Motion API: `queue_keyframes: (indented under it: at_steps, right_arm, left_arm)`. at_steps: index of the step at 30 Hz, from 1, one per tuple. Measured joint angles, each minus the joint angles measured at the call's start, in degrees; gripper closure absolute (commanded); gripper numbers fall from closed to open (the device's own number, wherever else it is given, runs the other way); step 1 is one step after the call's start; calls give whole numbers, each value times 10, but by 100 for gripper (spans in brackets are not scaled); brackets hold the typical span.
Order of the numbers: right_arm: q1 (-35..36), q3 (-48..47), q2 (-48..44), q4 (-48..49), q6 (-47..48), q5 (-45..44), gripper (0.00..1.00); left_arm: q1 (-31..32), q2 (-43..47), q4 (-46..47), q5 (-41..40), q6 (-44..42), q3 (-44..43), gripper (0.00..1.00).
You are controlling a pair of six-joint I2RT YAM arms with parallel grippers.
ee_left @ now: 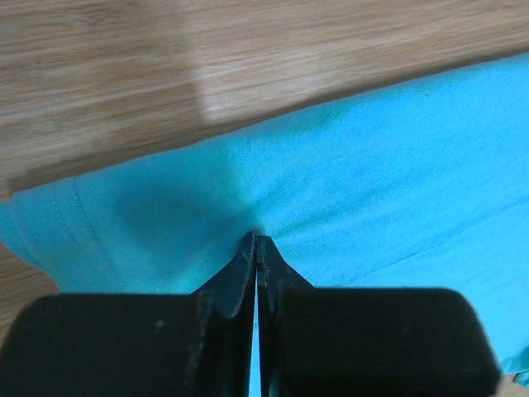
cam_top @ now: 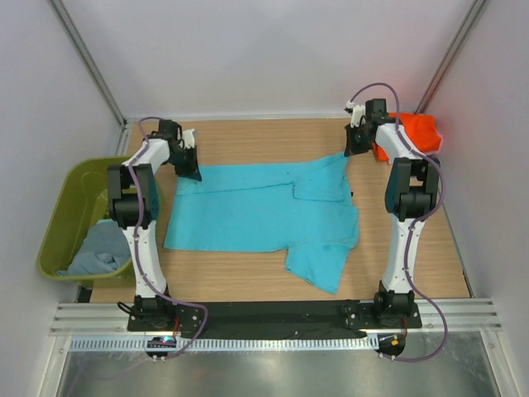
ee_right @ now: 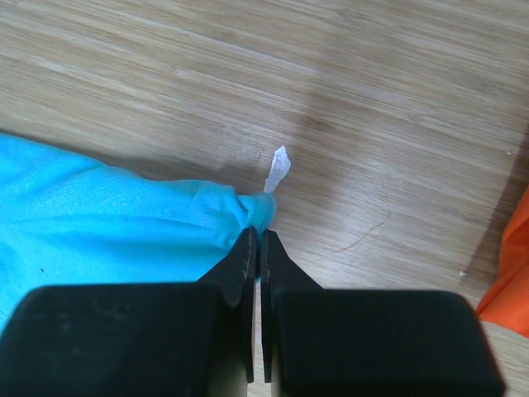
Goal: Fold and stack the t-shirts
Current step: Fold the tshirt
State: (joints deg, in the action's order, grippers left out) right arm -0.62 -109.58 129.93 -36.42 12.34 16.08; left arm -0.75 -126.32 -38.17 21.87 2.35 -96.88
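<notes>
A bright turquoise t-shirt lies spread on the wooden table. My left gripper is shut on its far left corner; the left wrist view shows the cloth pinched at the fingertips. My right gripper is shut on the shirt's far right corner, where the cloth bunches with a white tag. An orange-red t-shirt lies at the back right, its edge also in the right wrist view. A grey-blue t-shirt lies in the bin. The pink shirt is out of view.
An olive-green plastic bin stands off the table's left edge. White walls enclose the back and sides. Bare wood table shows behind the shirt and along the front.
</notes>
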Motion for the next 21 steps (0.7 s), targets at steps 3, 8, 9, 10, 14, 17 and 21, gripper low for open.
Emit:
queue_keyframes:
  at_steps: [3, 8, 9, 10, 14, 17, 21]
  right_arm:
    - [0, 0, 0, 0, 4, -7, 96]
    - [2, 4, 0, 5, 8, -26, 87]
    - [2, 5, 0, 7, 9, -32, 83]
    - [2, 5, 0, 7, 9, -36, 80]
    - [1, 5, -2, 13, 8, -46, 60]
    - [2, 5, -16, 13, 7, -46, 55]
    - [13, 5, -57, 13, 1, -46, 53]
  left_arm:
    - [0, -4, -2, -7, -1, -8, 100]
    - [0, -6, -3, -10, -2, -13, 100]
    - [0, -6, -4, -9, -2, -14, 99]
    - [0, -7, -4, -9, -3, -15, 99]
    - [0, -7, -5, -2, -3, -20, 97]
    - [7, -5, -6, 7, -3, -24, 92]
    - [29, 10, -11, 20, 1, -24, 84]
